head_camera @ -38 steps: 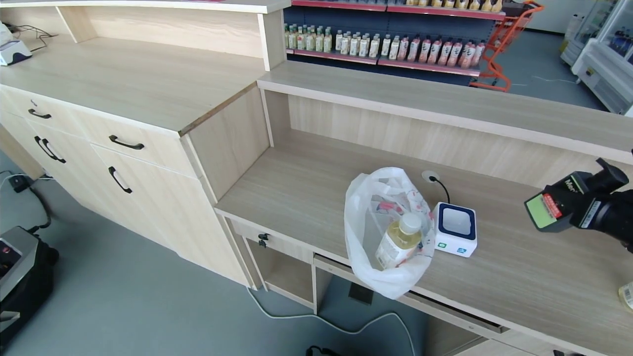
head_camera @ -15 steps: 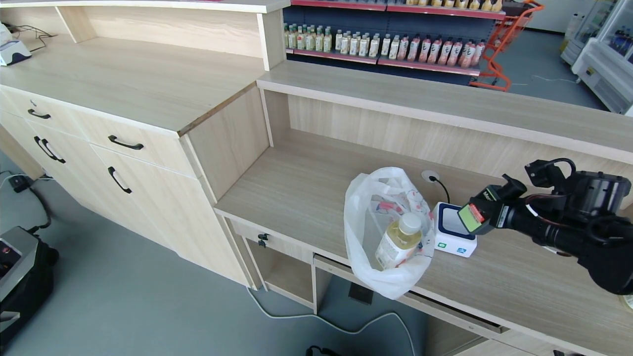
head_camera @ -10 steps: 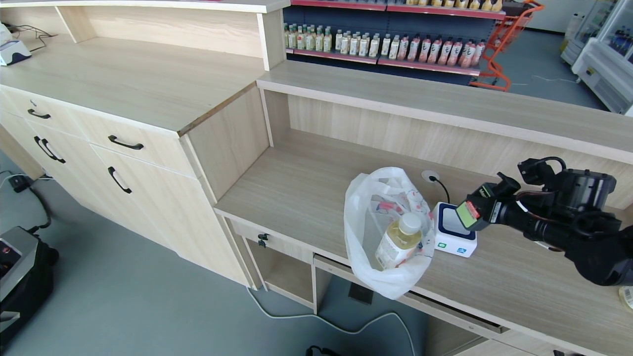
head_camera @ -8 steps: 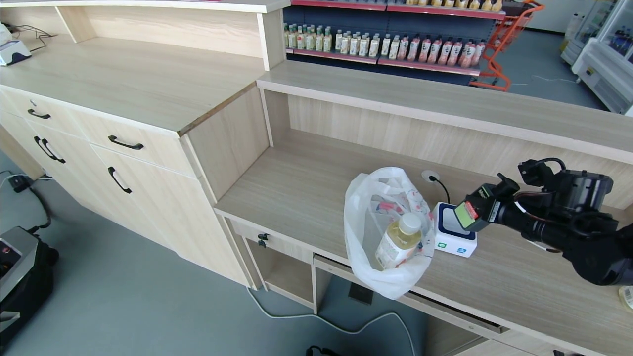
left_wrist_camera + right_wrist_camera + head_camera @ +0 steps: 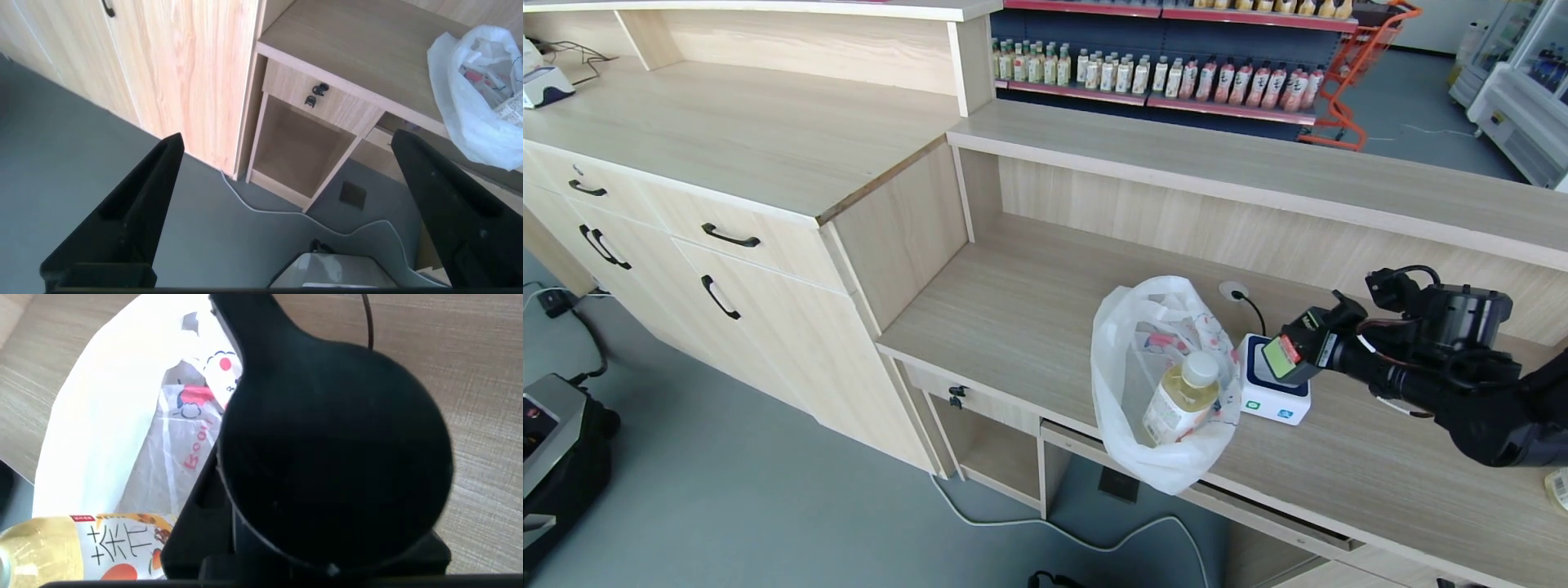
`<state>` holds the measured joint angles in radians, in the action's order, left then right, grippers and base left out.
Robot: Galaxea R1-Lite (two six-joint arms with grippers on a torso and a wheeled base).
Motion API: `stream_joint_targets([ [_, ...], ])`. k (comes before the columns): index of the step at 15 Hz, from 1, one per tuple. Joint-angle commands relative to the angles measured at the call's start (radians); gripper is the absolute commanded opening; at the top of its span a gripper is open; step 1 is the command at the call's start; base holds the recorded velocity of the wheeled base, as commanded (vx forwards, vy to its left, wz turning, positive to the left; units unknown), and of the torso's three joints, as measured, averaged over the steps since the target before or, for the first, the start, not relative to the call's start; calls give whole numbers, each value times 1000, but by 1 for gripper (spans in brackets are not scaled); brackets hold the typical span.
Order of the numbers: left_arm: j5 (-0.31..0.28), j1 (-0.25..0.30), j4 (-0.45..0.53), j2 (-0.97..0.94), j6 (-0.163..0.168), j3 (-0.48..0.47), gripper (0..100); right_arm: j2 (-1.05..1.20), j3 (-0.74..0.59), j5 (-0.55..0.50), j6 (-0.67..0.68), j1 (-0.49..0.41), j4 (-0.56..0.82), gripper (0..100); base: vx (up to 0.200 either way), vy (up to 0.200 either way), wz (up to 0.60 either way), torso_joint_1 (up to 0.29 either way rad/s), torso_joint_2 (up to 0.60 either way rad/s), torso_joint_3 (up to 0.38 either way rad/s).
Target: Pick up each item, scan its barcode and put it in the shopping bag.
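Right gripper (image 5: 1308, 347) was closed on a black-and-green item (image 5: 1281, 359), holding it just above the scanner (image 5: 1270, 403), green end toward the shopping bag (image 5: 1131, 359). The item covered part of the scanner's top in the head view. The bag sat open on the counter (image 5: 1029, 318), touching the scanner's left side, with a yellowish bottle (image 5: 1183, 396) upright inside. A black cable (image 5: 1252, 310) ran from the scanner's back to a round grommet. Part of another bottle (image 5: 1558, 488) lay at the counter's right end, well apart from the bag. Behind were a shelf of drinks (image 5: 1152, 77) and an orange cart (image 5: 1339, 122); to the left, a drawer cabinet (image 5: 686, 237).

Left wrist view: the left gripper (image 5: 286, 147) hung high over grey floor (image 5: 82, 122), fingers (image 5: 122, 220) spread wide, holding nothing. Past them were the under-counter cubby (image 5: 302, 147), a pale cord (image 5: 359, 233) on the floor and the bag's edge (image 5: 482, 90).

Right wrist view: a dark round bulk sat close to the lens, blocking the middle. Around it were the bag's mouth (image 5: 106, 433), the bottle's label (image 5: 82, 539), wood counter (image 5: 474, 367) and cable (image 5: 368, 322).
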<state>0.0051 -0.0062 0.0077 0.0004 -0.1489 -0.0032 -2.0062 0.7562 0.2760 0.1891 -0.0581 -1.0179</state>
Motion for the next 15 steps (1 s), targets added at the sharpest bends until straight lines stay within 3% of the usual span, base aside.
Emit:
stream_joint_targets([
  [1,1,0,0,0,0,0,100,-11,6,0,3,0,7,0,0,0,0,0,0,0],
  [6,-1,0,0,0,-1,0,100,-37,52,0,73,9,7,0,0,0,0,0,0,0],
  [15,-1,0,0,0,-1,0,100,-77,94,-3,78,23,7,0,0,0,0,0,0,0],
])
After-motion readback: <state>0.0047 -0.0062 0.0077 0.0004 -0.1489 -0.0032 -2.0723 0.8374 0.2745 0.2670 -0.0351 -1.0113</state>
